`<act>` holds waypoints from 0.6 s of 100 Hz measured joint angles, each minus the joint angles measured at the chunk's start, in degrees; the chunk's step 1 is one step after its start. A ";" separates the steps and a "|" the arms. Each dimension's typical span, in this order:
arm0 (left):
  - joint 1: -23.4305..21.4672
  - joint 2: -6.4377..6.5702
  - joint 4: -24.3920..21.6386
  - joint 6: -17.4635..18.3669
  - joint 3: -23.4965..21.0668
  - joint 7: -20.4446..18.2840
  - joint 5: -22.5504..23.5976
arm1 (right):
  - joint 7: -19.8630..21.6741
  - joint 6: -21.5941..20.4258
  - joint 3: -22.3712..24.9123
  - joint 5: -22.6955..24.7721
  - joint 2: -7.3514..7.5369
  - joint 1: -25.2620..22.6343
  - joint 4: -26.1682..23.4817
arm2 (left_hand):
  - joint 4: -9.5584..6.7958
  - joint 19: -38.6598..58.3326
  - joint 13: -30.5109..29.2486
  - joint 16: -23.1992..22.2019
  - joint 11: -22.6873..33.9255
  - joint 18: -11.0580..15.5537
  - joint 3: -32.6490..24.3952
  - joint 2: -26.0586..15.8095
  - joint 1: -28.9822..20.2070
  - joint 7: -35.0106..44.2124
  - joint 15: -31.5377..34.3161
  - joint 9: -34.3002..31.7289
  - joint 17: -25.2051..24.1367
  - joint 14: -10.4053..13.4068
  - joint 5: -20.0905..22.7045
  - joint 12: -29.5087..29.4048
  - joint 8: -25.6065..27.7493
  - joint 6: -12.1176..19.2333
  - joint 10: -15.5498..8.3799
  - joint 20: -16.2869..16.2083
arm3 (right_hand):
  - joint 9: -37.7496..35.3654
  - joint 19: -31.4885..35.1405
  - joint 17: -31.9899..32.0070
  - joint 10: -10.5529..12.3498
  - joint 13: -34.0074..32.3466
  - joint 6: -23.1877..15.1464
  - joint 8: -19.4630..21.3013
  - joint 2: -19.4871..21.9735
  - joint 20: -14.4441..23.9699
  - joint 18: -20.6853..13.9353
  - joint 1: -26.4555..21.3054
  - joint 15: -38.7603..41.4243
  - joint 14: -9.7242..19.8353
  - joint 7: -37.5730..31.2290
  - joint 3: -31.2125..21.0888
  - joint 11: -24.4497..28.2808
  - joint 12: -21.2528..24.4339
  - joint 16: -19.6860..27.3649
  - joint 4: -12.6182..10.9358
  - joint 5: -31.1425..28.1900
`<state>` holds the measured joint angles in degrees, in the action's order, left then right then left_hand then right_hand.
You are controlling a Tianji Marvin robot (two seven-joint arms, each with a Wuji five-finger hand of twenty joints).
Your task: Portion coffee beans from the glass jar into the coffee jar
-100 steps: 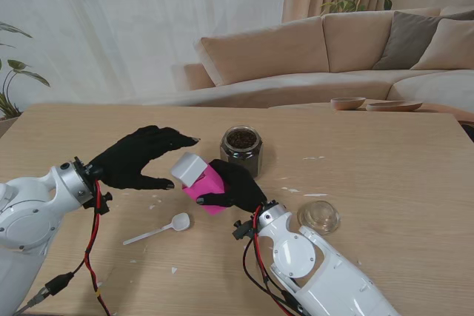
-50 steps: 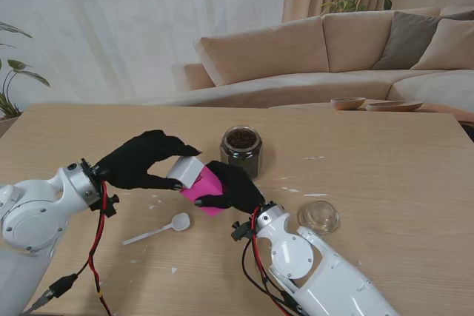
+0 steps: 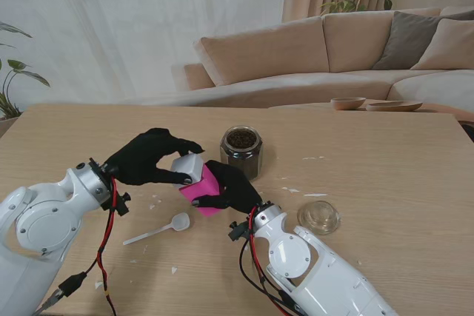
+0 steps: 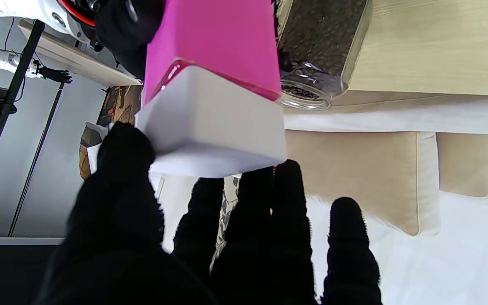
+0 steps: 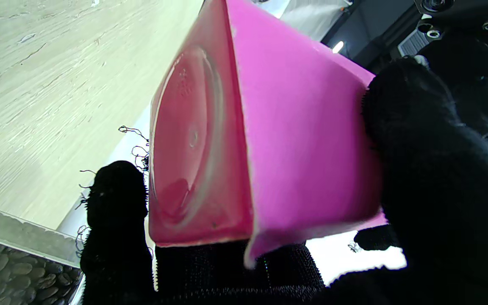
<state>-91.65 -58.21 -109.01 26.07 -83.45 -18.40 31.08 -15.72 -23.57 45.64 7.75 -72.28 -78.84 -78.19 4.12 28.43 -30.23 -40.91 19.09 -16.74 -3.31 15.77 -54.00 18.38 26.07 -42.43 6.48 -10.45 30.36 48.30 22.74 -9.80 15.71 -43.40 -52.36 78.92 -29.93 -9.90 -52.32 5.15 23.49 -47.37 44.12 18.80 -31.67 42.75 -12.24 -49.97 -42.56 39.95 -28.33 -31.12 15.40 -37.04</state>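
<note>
Table (image 3: 385, 153): pale wood-grain top, matt. Coffee jar (image 3: 201, 186): pink body, smooth, glossy on its base (image 5: 189, 144); lid (image 4: 214, 123) white, matt, looks plastic. Glass jar (image 3: 241, 149): clear, shiny glass. Both hands (image 3: 152, 157) (image 3: 231, 186) in black knitted cloth, fuzzy, loose threads. Spoon (image 3: 159, 229) at 7 o'clock of the coffee jar: white, smooth plastic.

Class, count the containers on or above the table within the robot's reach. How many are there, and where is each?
2. The glass jar of beans stands mid-table; the pink coffee jar with its white lid is held tilted between right hand and left hand. Others may be hidden.
</note>
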 measured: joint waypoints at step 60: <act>-1.02 -0.97 -2.90 -6.84 0.64 0.78 -1.45 | -1.98 -1.65 -0.78 -3.58 -1.79 0.99 2.13 | -0.41 3.57 -0.09 -2.77 13.22 -0.97 -1.59 -2.36 3.47 -0.55 3.74 0.30 -1.63 -2.60 -1.06 -5.53 -1.32 0.11 1.67 0.11 | -3.13 0.11 -4.86 1.29 -2.09 -4.07 0.66 -6.96 1.19 0.55 0.00 2.40 0.00 -1.65 0.00 1.87 -2.38 -0.88 -0.06 -5.14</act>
<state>-92.67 -59.18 -111.92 19.23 -82.81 -17.62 29.64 -17.70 -25.22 44.86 4.17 -74.06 -77.85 -76.07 3.71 32.00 -30.32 -43.68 32.31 -17.71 -4.90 13.41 -50.53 17.83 29.81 -42.13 4.85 -13.05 29.30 42.77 21.42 -9.69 17.38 -43.29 -55.49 79.03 -34.79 -8.61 -54.41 1.08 24.15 -54.34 45.31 19.35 -31.67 45.15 -12.24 -51.62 -42.56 41.81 -30.71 -32.01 15.34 -42.18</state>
